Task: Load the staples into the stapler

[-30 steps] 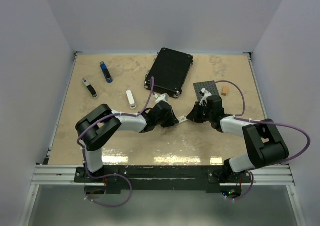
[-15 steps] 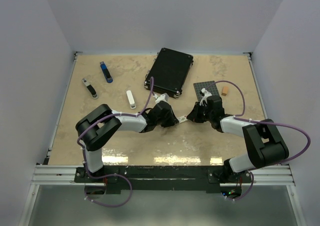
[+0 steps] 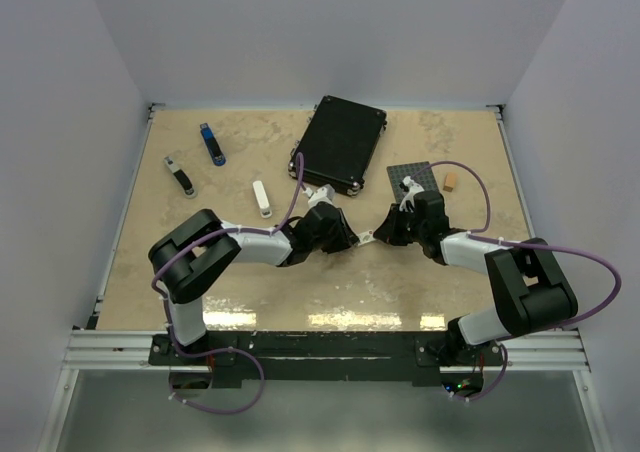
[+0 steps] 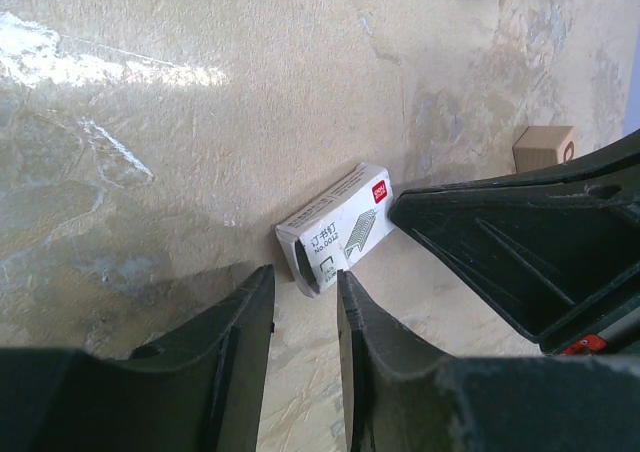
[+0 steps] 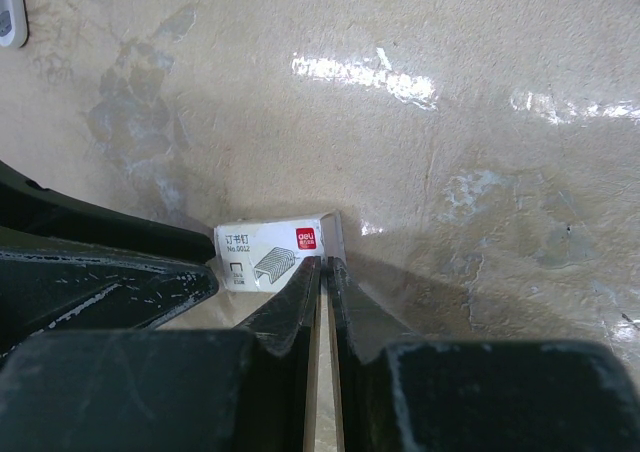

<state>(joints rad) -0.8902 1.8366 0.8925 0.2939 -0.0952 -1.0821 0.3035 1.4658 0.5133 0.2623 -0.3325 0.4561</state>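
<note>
The staples (image 3: pixel 367 238) are a small white box with a red mark, lying flat on the table between my two grippers, also seen as the staples (image 4: pixel 335 227) and the staples (image 5: pixel 275 252). My left gripper (image 4: pixel 300 294) is open a little, its tips just short of the box's open end, with nothing between them. My right gripper (image 5: pixel 325 264) is shut, its tips pressed against the box's near side by the red mark. I cannot tell which of the small objects at the back left is the stapler.
A black case (image 3: pixel 340 142) lies at the back centre. A grey studded plate (image 3: pixel 413 180) and an orange-brown cube (image 3: pixel 451 182) sit behind my right gripper. At the back left lie a blue object (image 3: pixel 211 144), a black one (image 3: pixel 180 177) and a white one (image 3: pixel 262 198).
My left gripper's jaws have spread slightly and the arm has shifted a little. The box and the right arm have stayed put.
</note>
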